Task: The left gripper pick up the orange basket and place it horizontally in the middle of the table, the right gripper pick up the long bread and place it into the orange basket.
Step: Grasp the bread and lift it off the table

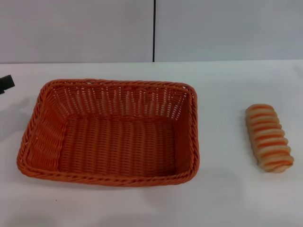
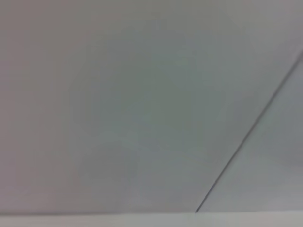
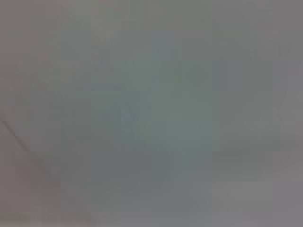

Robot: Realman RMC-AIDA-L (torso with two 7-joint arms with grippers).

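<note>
The basket sat lengthwise toward the table's left side with nothing inside it. The bread lay well apart near the right edge. My left gripper peeked in at the left edge; I couldn't tell its grip state.

Woven orange basket, beige long bread with orange-brown crosswise stripes, plain white table.

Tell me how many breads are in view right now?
1. The long bread lies on the table, apart from the orange basket on its right side; the basket is empty.
</note>
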